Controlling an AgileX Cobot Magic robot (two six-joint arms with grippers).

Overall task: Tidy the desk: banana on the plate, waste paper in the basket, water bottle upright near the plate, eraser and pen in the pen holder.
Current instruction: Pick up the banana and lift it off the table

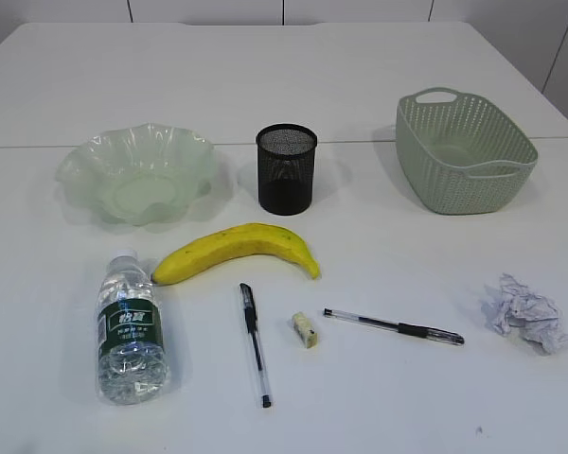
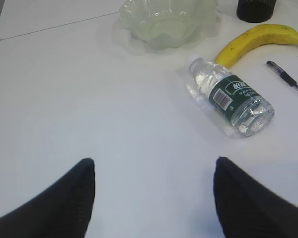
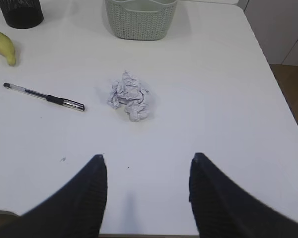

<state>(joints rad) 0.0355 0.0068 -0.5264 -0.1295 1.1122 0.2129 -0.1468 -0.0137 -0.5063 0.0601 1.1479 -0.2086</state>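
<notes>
The wide white bench carried everything loose. At the back left sat the translucent pale-green plate with a ruffled rim, with nothing on it; the black wire-mesh pen holder stood beside it at the middle, and the sage-green perforated plastic basket stood at the back right. The ripe yellow banana lay in front of the pen holder, its left tip just beside the white cap of the clear water bottle with a dark green label, which lay on its side at the front left. Two clear black-tipped pens lay near the front: one running towards me, the other lying crosswise. Between them sat the small cream eraser. The crumpled ball of white waste paper rested at the far right, well apart from the basket.

The left end effector hung above bare bench short of the bottle, fingers spread wide, holding nothing. The right end effector was likewise parted and held nothing, the paper ball ahead of it.
</notes>
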